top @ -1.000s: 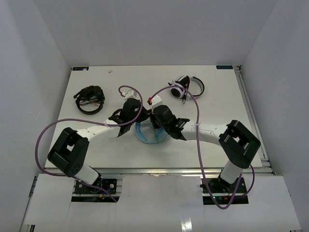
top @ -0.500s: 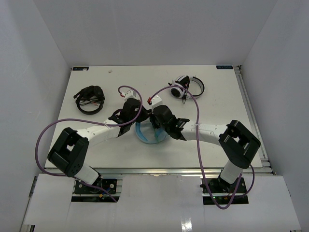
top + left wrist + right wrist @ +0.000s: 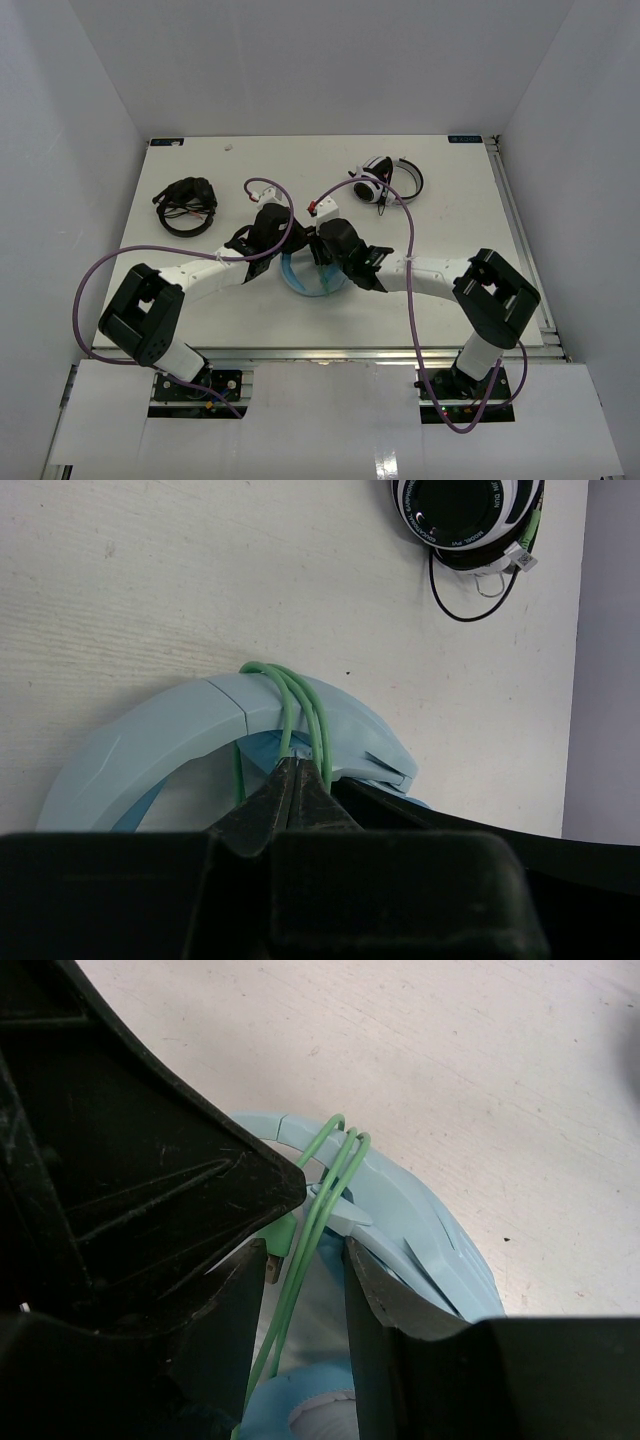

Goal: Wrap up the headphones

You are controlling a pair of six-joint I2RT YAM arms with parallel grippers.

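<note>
Lying mid-table between both grippers: light blue headphones (image 3: pixel 305 283), headband uppermost. Pale green cable (image 3: pixel 290 695): three turns over the headband, side by side. Left gripper (image 3: pixel 295 780): jaws closed, seemingly pinching the cable strands at the band's near edge. Right gripper (image 3: pixel 305 1260): jaws narrowly parted, strands running loose between them, nothing clamped. Step judged: laying further turns. Advice: hold the left pinch firm as anchor, draw slack taut, seat each turn beside the last, avoid dragging the band across the table (image 3: pixel 450 200). Black headphones (image 3: pixel 185 205) and white-and-black headphones (image 3: pixel 385 180): well apart, far side.
</note>
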